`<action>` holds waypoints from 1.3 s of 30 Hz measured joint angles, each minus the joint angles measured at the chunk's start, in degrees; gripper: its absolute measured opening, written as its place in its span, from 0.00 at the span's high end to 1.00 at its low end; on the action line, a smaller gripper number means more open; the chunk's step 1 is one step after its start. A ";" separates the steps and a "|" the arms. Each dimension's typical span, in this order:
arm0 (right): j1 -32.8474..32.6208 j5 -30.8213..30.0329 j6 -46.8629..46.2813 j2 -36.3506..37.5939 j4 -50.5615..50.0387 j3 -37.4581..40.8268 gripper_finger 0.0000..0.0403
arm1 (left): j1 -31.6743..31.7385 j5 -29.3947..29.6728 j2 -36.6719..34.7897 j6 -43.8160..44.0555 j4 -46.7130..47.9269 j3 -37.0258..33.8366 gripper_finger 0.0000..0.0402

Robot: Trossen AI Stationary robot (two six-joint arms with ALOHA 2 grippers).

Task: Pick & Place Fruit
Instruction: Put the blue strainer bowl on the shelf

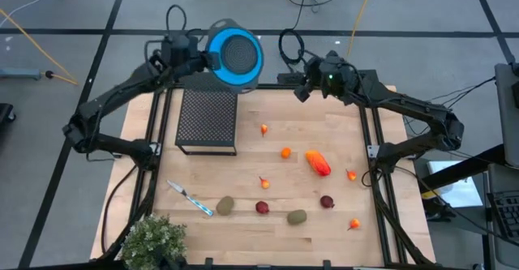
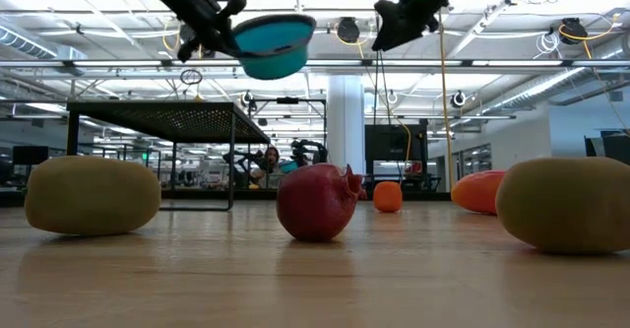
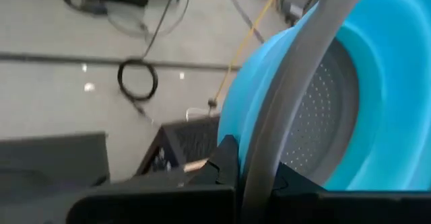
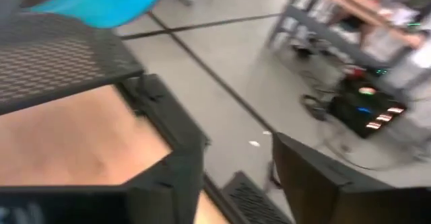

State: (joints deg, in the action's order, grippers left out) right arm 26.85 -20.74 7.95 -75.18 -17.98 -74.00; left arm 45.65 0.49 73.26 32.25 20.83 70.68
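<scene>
The wooden table [image 1: 251,237] has a pale plank top with visible grain, framed by dark metal rails. At its far left stands a black perforated metal rack [image 1: 208,121], a flat mesh shelf on thin legs. At the near left corner sits a bushy green plant [image 1: 154,240].

The left gripper [image 1: 199,57] is raised above the far edge of the table, its fingers clamped on the rim of a blue colander [image 1: 235,55]. The colander is round, of smooth blue plastic with a grey rim band and a finely perforated grey base; in the low view it hangs in the air, tilted, above the rack.

The right gripper [image 1: 302,92] is raised over the far right edge of the table, holding nothing, its fingers apart.

The fruit lies scattered on the middle and near part of the table, all of it apart from the colander. The long red-orange piece [image 1: 318,163] lies right of centre. Two olive-brown ovals, matt and rounded, lie near the front: the left oval [image 1: 225,206] and the right oval [image 1: 297,216]. Between them lies one dark red round [image 1: 262,207], with a small crown at its right side in the low view; another dark red round [image 1: 327,201] lies farther right. An orange ball [image 1: 285,152] lies just left of the long piece. Tiny red-orange pieces dot the rest.

A thin blue-and-white stick [image 1: 190,198] lies to the left of the left oval.
</scene>
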 joint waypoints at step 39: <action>21.33 51.27 -1.05 22.84 21.23 32.44 1.00 | 20.10 -25.49 0.57 10.76 42.73 6.62 1.00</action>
State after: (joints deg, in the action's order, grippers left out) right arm 48.17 30.53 6.90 -52.34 3.25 -41.56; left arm 65.75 -25.00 73.82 43.01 63.56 77.30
